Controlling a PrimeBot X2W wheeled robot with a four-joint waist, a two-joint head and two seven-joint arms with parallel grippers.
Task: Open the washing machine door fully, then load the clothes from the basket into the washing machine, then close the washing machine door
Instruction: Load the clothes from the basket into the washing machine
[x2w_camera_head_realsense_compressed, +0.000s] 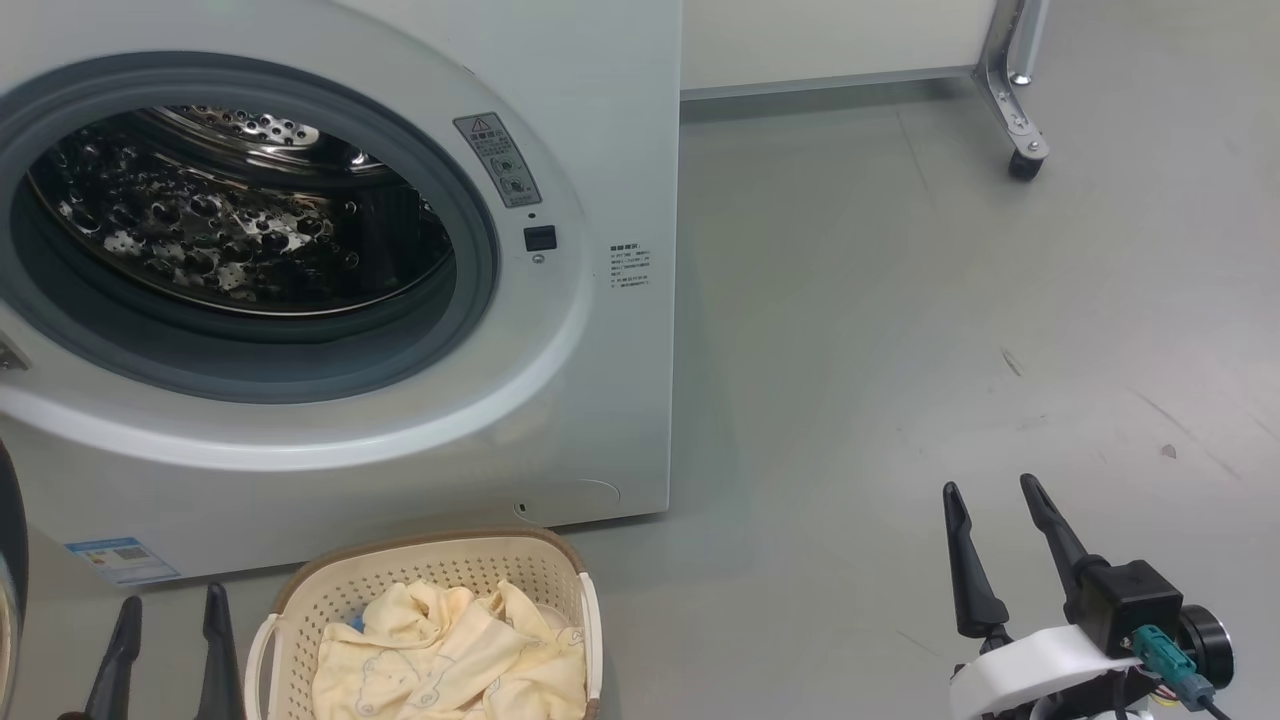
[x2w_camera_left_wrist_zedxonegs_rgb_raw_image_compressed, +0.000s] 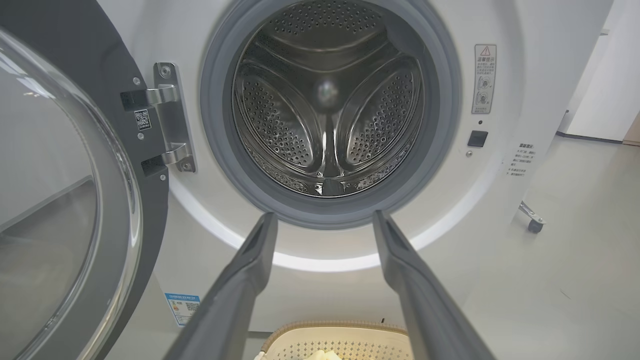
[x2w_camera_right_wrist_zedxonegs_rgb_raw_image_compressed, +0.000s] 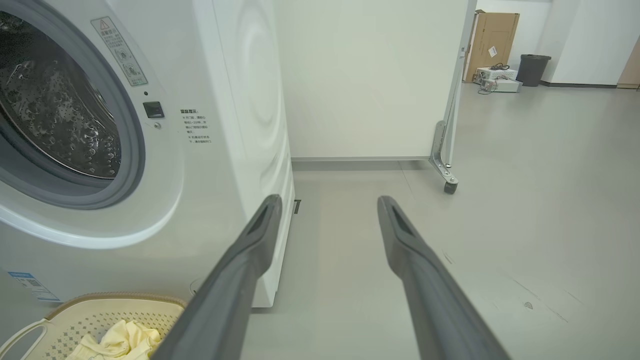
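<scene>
The white washing machine (x2w_camera_head_realsense_compressed: 620, 330) stands with its steel drum (x2w_camera_left_wrist_zedxonegs_rgb_raw_image_compressed: 327, 100) exposed. Its door (x2w_camera_left_wrist_zedxonegs_rgb_raw_image_compressed: 65, 210) is swung wide to the left, glass porthole facing me, hung on a metal hinge (x2w_camera_left_wrist_zedxonegs_rgb_raw_image_compressed: 167, 117). On the floor just in front sits the cream basket (x2w_camera_head_realsense_compressed: 560, 570) holding pale yellow clothes (x2w_camera_head_realsense_compressed: 450, 650) with a bit of blue cloth. My left gripper (x2w_camera_head_realsense_compressed: 170, 605) is open, low and left of the basket, aimed at the drum. Out to the right over bare floor, my right gripper (x2w_camera_head_realsense_compressed: 990, 490) is open with nothing between its fingers.
A white partition on a metal leg with a caster (x2w_camera_head_realsense_compressed: 1025, 160) stands behind and right of the machine. Grey floor (x2w_camera_head_realsense_compressed: 900, 350) stretches to the right. Far off are a cardboard box (x2w_camera_right_wrist_zedxonegs_rgb_raw_image_compressed: 492, 45) and a dark bin (x2w_camera_right_wrist_zedxonegs_rgb_raw_image_compressed: 532, 67).
</scene>
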